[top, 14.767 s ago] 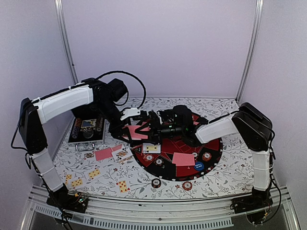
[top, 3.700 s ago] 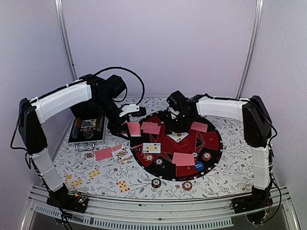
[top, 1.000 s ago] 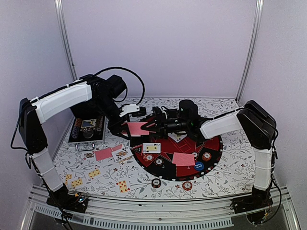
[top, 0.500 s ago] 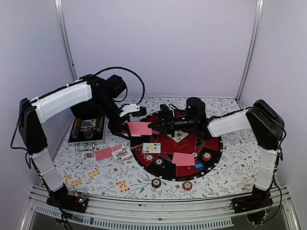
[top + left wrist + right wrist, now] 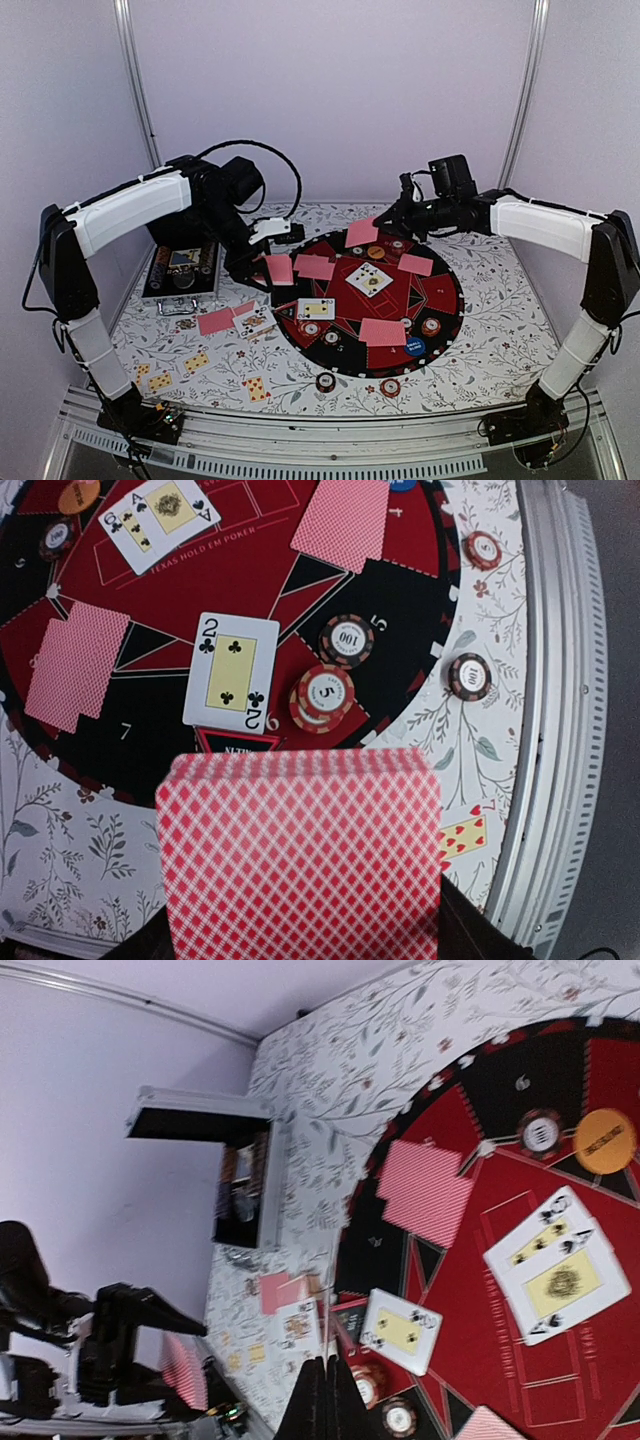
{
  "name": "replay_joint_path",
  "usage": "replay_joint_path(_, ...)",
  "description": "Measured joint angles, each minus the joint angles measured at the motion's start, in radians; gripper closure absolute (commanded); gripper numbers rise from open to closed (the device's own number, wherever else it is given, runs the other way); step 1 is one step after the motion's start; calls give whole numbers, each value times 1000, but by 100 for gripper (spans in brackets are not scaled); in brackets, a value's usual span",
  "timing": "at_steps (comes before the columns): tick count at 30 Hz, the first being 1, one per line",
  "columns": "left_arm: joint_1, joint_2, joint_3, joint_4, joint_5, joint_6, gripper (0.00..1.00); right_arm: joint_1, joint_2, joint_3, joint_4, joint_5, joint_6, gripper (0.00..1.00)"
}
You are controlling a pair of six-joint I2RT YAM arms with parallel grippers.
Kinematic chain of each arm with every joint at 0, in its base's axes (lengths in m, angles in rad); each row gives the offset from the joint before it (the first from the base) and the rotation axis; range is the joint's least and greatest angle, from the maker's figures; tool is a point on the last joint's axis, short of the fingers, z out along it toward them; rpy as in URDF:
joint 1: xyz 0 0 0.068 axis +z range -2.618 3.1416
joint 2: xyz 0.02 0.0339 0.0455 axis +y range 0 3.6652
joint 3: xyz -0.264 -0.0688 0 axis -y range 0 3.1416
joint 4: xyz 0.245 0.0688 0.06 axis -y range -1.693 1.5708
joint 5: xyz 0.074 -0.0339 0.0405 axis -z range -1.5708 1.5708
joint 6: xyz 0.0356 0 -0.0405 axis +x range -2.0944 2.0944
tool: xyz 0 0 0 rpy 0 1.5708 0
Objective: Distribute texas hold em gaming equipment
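Red-backed deck [image 5: 300, 855] being held aloft, backs showing; single card [image 5: 361, 232] hanging tilted beside orange btn [image 5: 376, 252]; 2 of clubs [image 5: 232, 672] lying face-up nr stacked chips [image 5: 323, 693].

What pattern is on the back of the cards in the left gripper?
The deck shows a red-and-white diamond lattice, clearest in the left wrist view.
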Motion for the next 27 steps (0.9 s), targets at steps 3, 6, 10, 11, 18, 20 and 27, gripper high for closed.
replay_joint_path(3,0,0,-1,0,0,0,76,3,-19,79,-193,195,-142,100)
replay_joint_path(6,1,0,-2,0,0,0,76,14,-21,116,-339,378,-233,100)
replay_joint_path(10,1,0,-3,0,0,0,76,47,5,187,-517,629,-318,100)
replay_joint_path(11,1,0,-5,1,0,0,76,58,27,225,-565,713,-339,100)
replay_joint_path(18,1,0,-8,0,0,0,77,198,233,414,-740,1026,-402,100)
replay_joint_path(20,1,0,-8,-1,-1,0,77,227,303,458,-779,1080,-415,100)
replay_joint_path(27,2,0,-8,-3,0,0,77,298,534,613,-867,1189,-444,100)
